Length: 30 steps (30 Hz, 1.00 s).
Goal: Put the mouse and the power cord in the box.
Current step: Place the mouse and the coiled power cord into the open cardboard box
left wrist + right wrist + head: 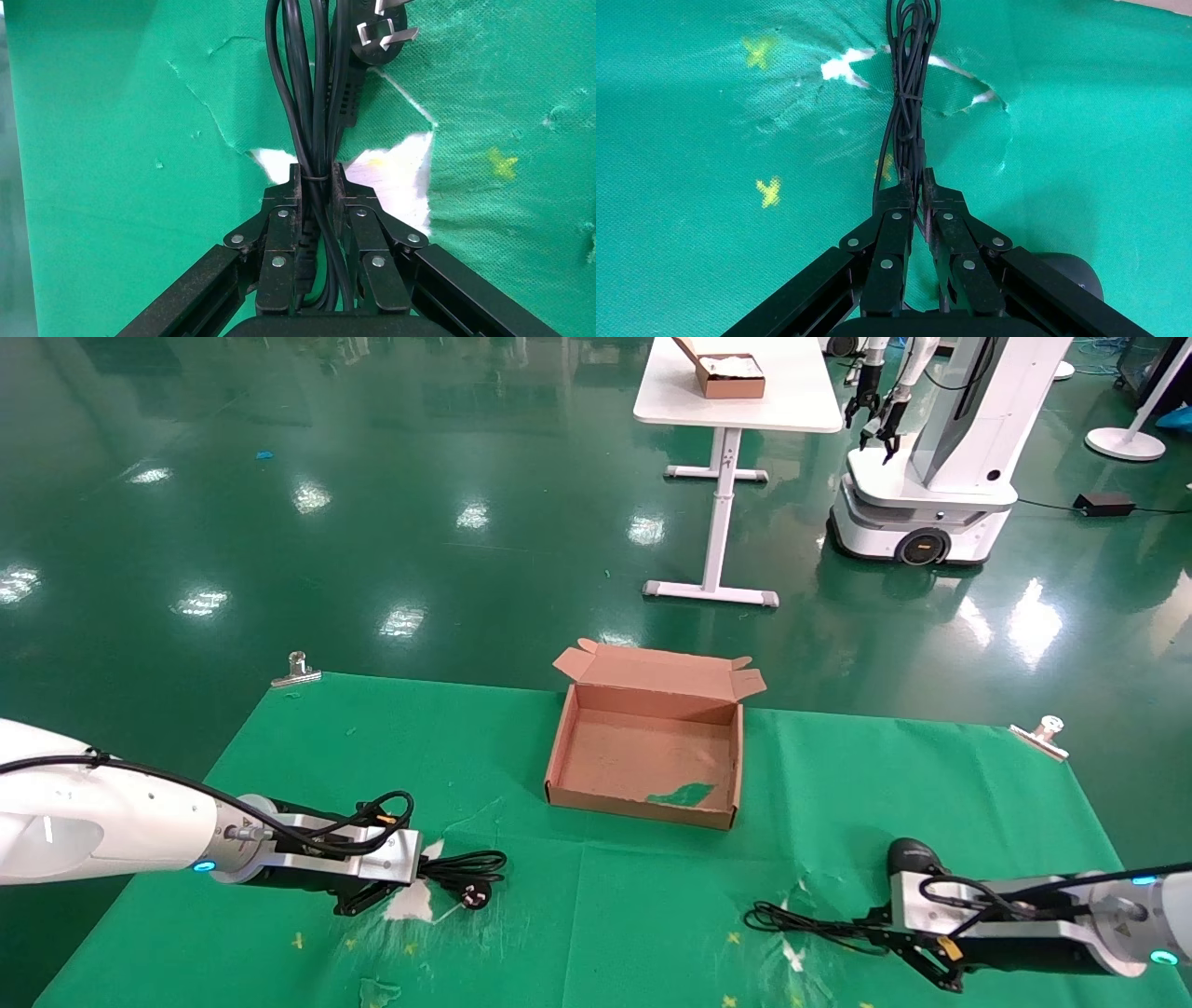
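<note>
1 mouse (911, 855), 1 cord (463, 870), 1 box (644, 798)

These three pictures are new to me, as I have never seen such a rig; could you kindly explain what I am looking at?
It is a two-armed robot working at a table covered in green cloth. The wide picture comes from a camera on its head; the other two come from cameras on its wrists, looking along the black fingers. The left gripper is shut on the bundled power cord, whose pronged plug lies on the cloth. The right gripper is shut on the thin bundled cable of the mouse, which rests on the cloth beside that arm. Between the arms, farther back, stands the open cardboard box, with nothing in it yet.
</note>
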Motion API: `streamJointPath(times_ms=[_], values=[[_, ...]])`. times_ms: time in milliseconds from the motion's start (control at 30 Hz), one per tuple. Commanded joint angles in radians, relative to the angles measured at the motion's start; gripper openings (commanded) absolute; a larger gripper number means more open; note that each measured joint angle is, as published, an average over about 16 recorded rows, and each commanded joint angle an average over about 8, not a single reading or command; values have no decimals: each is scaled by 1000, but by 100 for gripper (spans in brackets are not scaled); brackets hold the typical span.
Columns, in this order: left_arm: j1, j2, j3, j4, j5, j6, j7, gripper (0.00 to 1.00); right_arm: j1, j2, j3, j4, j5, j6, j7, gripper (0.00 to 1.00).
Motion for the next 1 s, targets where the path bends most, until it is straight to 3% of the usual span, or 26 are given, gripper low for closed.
streamJointPath(times_ms=[33,267,633,833,1000], values=[[1,1,0,0,0,-1,1,0,-1,-1,0,-1,0,1,0,0],[-48,-49,-25,-26,-36,75,31,0,43,21,0,24,0,-35,-2,0],[-177,-133,-90,-62,-131,237,51,0,222,118,-2,140,-13,-94,12,0],[-230,-99,-140,-70,-200,192,41,0,285,111,-2,235,-15,-100,15,0],[-263,-39,-177,-68,-251,106,55,0,277,41,14,271,13,-70,8,0]])
